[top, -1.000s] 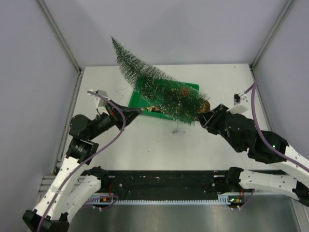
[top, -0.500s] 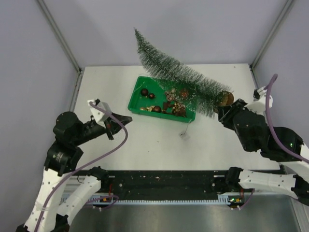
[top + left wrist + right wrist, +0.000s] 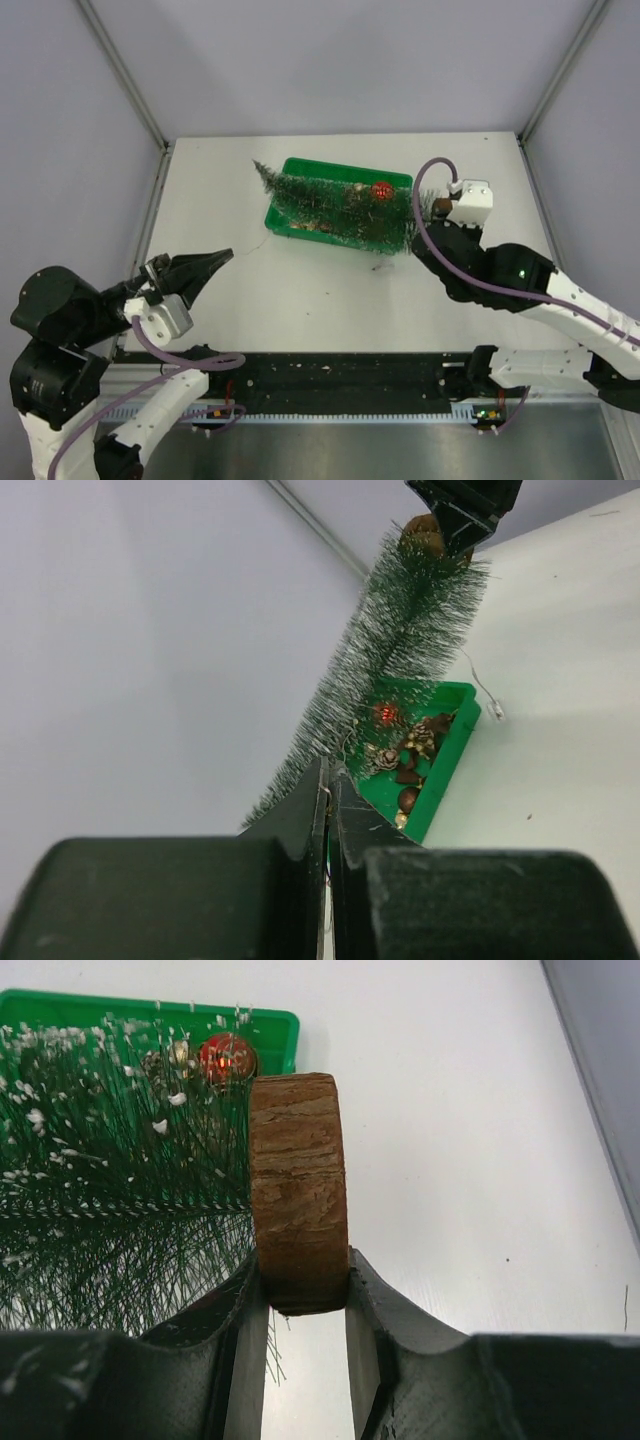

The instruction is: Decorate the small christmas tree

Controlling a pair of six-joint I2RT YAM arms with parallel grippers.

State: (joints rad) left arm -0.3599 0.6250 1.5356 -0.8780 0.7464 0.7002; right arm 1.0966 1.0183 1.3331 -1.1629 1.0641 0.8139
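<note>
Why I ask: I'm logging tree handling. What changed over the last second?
The small christmas tree swung down from its raised slant and now lies lower across the green tray, tip pointing left. The left tool, shut, withdrew toward the near-left corner. The right tool stayed clamped on the wooden base; the tray did not move.

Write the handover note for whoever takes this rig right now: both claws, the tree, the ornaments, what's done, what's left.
Right claw: shut on the brown base of the small christmas tree. The tree is held sideways over the green tray, tip toward the far left.
Left claw: shut, at the near left, apart from the tray, nothing clearly held.
Ornaments: lying in the tray, partly under the tree.
Done: tree gripped by its base; no ornament clearly hung.
Left: stand the tree upright, then hang the ornaments.
</note>
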